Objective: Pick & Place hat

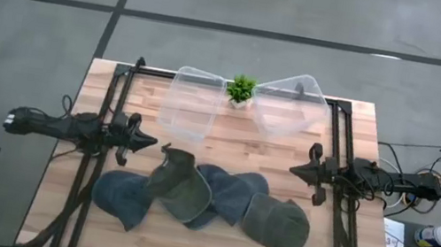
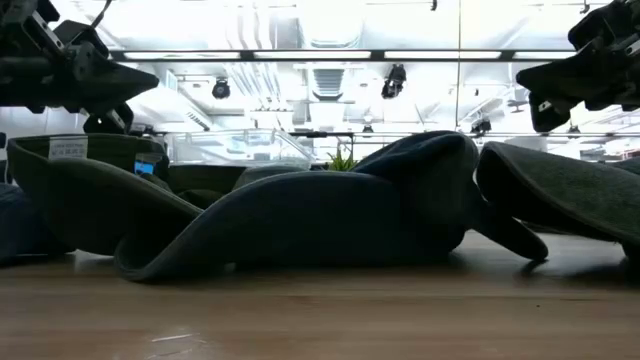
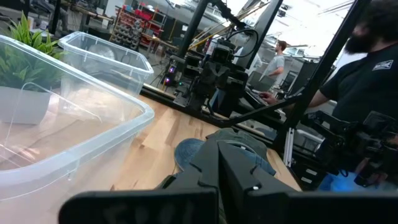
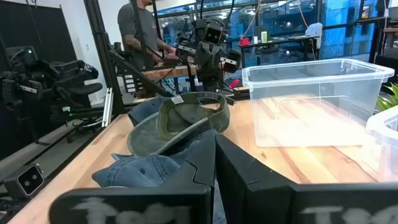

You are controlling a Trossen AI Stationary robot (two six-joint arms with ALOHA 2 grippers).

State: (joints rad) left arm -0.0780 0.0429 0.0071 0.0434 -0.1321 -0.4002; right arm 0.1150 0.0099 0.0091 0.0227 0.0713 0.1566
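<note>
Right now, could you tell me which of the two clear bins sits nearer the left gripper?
The clear bin left of the small plant; the other bin lies beyond the plant, toward the right arm.

Item count, table surface:

Hats: four. Two are blue denim: one at the left end of the row and one at centre. Two are olive green: one between the denim pair and one at the right end. All four overlap in a single row along the near half of the table.

Clear plastic bins: two, at the far edge, one left and one right.

Potted plants: one, between the bins.

Robot arms: two.
</note>
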